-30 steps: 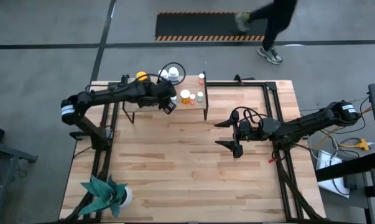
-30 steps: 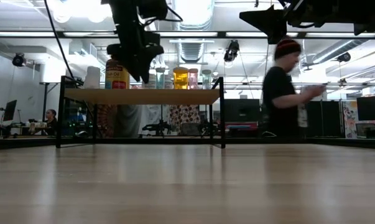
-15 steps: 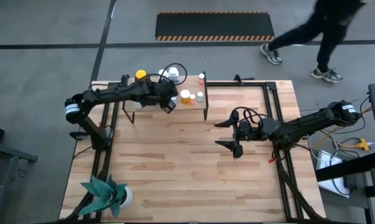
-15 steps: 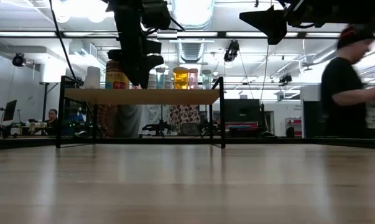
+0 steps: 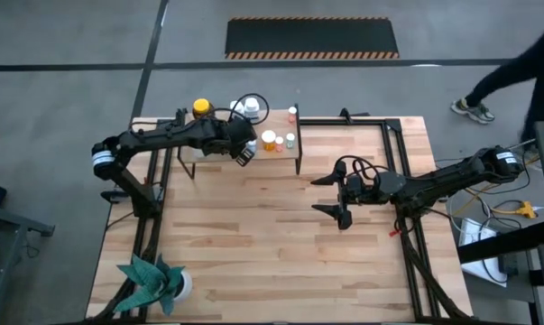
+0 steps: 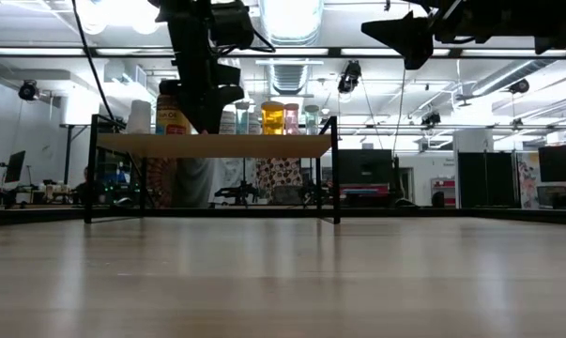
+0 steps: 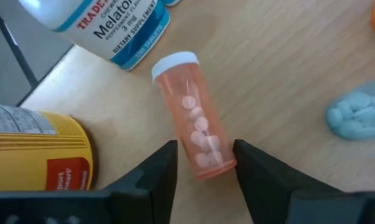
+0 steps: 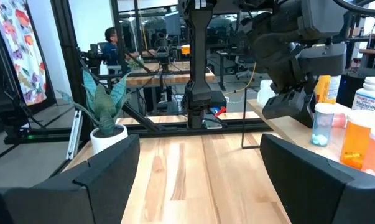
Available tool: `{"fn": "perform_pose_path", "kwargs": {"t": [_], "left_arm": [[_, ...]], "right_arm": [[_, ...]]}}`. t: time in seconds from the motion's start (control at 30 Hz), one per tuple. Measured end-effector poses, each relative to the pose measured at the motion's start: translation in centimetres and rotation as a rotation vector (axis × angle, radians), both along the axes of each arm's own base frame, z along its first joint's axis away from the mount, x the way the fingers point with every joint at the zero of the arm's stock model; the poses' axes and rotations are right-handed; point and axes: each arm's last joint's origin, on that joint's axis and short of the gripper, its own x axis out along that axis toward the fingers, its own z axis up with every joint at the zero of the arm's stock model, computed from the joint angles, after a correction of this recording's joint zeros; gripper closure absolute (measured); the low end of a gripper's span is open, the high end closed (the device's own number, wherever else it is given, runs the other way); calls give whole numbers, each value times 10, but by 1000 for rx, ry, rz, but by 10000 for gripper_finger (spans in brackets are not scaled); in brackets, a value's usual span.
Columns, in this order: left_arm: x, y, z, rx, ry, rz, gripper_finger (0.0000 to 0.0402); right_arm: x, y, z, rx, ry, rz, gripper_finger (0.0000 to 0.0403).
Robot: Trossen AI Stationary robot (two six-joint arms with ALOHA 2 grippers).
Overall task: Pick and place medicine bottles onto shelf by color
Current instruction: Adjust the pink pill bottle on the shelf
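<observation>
An orange pill bottle [image 7: 196, 127] with a white cap lies lengthwise between the fingers of my left gripper [image 7: 206, 177], over the light-wood shelf [image 5: 285, 155] at the table's far left. My left gripper [image 6: 203, 108] points down at the shelf board [image 6: 264, 145]. Beside it stand a white Melatonin bottle [image 7: 106, 28] and the amber jar [image 6: 173, 113] with its yellow lid [image 5: 199, 107]. More small bottles [image 5: 270, 140] stand on the shelf's right half. My right gripper [image 5: 326, 194] is open and empty above the table's right half. My left gripper pinches the orange bottle's bottom end [image 7: 209, 163] between its two fingers, which come from above, slanting down. The bottle points away from the fingers, cap end farthest. Whether it rests on the shelf board I cannot tell.
A potted green plant [image 5: 150, 282] stands at the table's near left corner. Black frame bars [image 5: 402, 181] run along the table's sides. A person [image 5: 515, 77] walks on the floor beyond the far right corner. Bare tabletop [image 5: 253, 235] lies in the middle.
My left gripper has sunk a little toward the shelf board and shifted slightly toward the table's left. A person has walked from behind the table off toward the right.
</observation>
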Motion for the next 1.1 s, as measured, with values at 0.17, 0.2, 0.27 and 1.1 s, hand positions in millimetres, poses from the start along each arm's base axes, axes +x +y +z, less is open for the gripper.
{"fn": "perform_pose_path", "kwargs": {"t": [0.17, 0.2, 0.27, 1.1], "left_arm": [[0, -1, 1, -6, -5, -5, 309], [-1, -1, 1, -7, -7, -6, 319], [-2, -1, 2, -7, -7, -6, 332], [-16, -168, 65, 567, -637, -733, 323]], "right_arm": [[0, 0, 0, 1, 0, 0, 78], [0, 0, 0, 3, 0, 0, 78], [0, 0, 0, 8, 1, 0, 78], [55, -3, 68, -169, -60, -35, 79]]}}
